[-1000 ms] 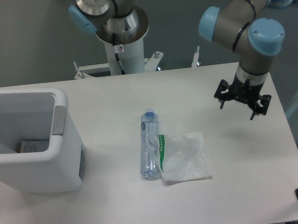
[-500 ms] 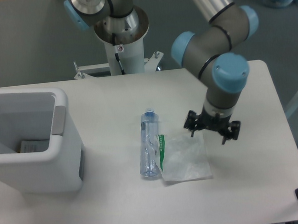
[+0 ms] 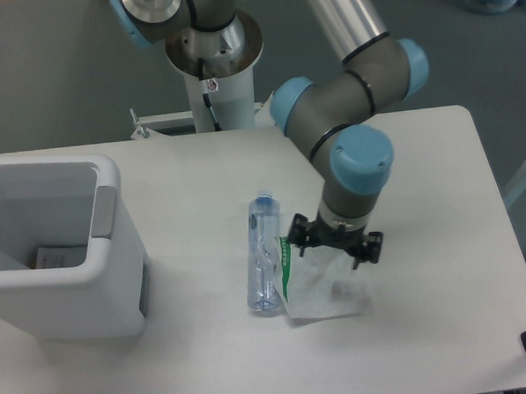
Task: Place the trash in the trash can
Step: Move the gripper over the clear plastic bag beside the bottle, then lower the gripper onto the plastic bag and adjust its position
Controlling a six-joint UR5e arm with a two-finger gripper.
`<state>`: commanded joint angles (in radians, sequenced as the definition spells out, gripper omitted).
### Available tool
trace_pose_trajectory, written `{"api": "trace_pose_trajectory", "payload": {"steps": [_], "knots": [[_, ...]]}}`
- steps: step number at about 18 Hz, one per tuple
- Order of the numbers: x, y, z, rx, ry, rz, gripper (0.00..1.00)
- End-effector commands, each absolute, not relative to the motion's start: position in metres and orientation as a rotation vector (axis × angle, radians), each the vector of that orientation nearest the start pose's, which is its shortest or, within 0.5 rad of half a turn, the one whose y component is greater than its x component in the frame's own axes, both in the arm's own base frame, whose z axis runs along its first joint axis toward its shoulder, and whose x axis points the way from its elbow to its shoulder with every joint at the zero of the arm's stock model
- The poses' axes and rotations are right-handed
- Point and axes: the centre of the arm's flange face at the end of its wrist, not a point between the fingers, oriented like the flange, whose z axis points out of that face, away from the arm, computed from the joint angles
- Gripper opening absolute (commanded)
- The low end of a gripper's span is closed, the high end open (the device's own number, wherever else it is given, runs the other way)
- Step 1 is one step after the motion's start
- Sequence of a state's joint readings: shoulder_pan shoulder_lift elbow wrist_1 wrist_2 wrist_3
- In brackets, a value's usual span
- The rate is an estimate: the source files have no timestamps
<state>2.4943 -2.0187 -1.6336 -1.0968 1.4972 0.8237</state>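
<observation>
Hanging directly above the upper part of the plastic bag [image 3: 325, 291], wrist pointing down: gripper [image 3: 335, 243], with its 2 dark fingers [image 3: 298, 234] spread apart, nothing between them. Not touching the bag, only hovering over it.

Lying flat on the white table [image 3: 446, 329], near the middle: the bag, crinkled and translucent white, green edge strip facing left, top portion hidden beneath the gripper.

Lying just to the left of the bag, right beside the green strip: slim clear bottle [image 3: 263, 254], blue cap pointing toward the far edge of the table, body running lengthwise toward the near edge. Whether actually touching the bag or merely alongside it, unclear.

Standing at the left edge of the table, well apart from both items of trash: white trash can [image 3: 63, 260], open at the top, rounded corners, grey panel on the side facing the bottle. Showing inside at the bottom: a small pale label or card [image 3: 50, 258], too small to read.

Reaching in from the upper centre of the view: grey arm [image 3: 350, 95] with light blue joint caps, bending down to the gripper. Standing behind the far edge of the table: the arm's white pedestal [image 3: 215, 98].
</observation>
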Motion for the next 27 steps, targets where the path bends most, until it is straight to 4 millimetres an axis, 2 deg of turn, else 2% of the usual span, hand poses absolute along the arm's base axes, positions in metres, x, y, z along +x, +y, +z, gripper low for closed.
{"api": "trace_pose_trajectory", "payload": {"steps": [3, 10, 11, 12, 13, 15, 19, 22, 23, 25, 27], "knots": [[-0.397, 0.489, 0.241, -3.118, -0.133, -0.149, 1.00], [-0.395, 0.490, 0.233, -3.125, -0.129, -0.164, 1.00], [-0.396, 0.490, 0.233, -3.128, -0.129, -0.161, 0.96], [-0.397, 0.489, 0.231, -3.143, -0.129, -0.148, 0.78], [-0.398, 0.488, 0.231, -3.159, -0.128, -0.129, 0.66], [-0.400, 0.485, 0.230, -3.185, -0.127, -0.100, 0.57], [-0.402, 0.486, 0.231, -3.193, -0.127, -0.080, 0.33], [-0.405, 0.487, 0.232, -3.191, -0.127, -0.073, 0.05], [-0.405, 0.488, 0.232, -3.191, -0.127, -0.073, 0.02], [-0.406, 0.488, 0.229, -3.194, -0.124, -0.075, 0.04], [-0.411, 0.486, 0.231, -3.190, -0.122, -0.072, 0.36]]}}
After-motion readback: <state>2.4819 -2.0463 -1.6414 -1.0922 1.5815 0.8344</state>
